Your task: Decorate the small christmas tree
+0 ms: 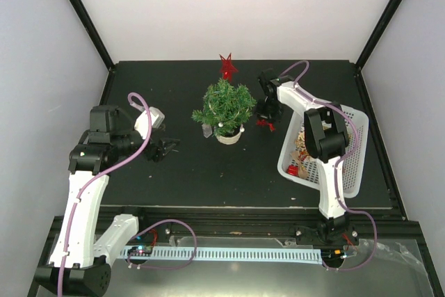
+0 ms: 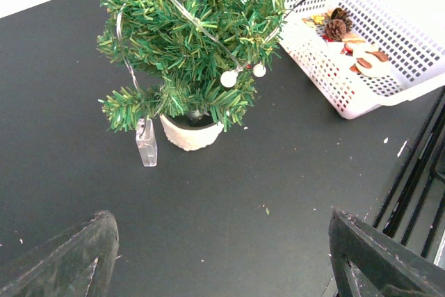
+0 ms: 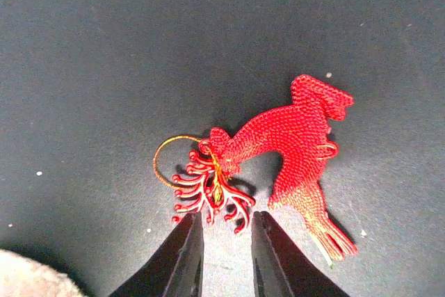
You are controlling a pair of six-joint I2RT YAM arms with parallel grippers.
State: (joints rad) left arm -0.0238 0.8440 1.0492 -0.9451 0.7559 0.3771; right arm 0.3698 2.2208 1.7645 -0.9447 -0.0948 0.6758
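Observation:
The small christmas tree (image 1: 224, 104) stands in a white pot (image 1: 229, 134) at the table's middle back, with a red star (image 1: 227, 67) on top and a wire of white balls (image 2: 229, 78) round it. It also shows in the left wrist view (image 2: 195, 26). A red reindeer ornament (image 3: 292, 137) with a gold loop (image 3: 167, 161) lies flat on the table just right of the pot (image 1: 264, 124). My right gripper (image 3: 226, 217) hangs over it, jaws a little apart and empty, with the antlers at the fingertips. My left gripper (image 2: 222, 248) is wide open and empty, left of the tree.
A white basket (image 1: 348, 165) at the right holds several ornaments, among them a pine cone (image 2: 336, 28). A clear plastic tag (image 2: 146, 144) hangs from the tree's wire down to the table by the pot. The table's front rail (image 1: 264, 213) runs along the near edge.

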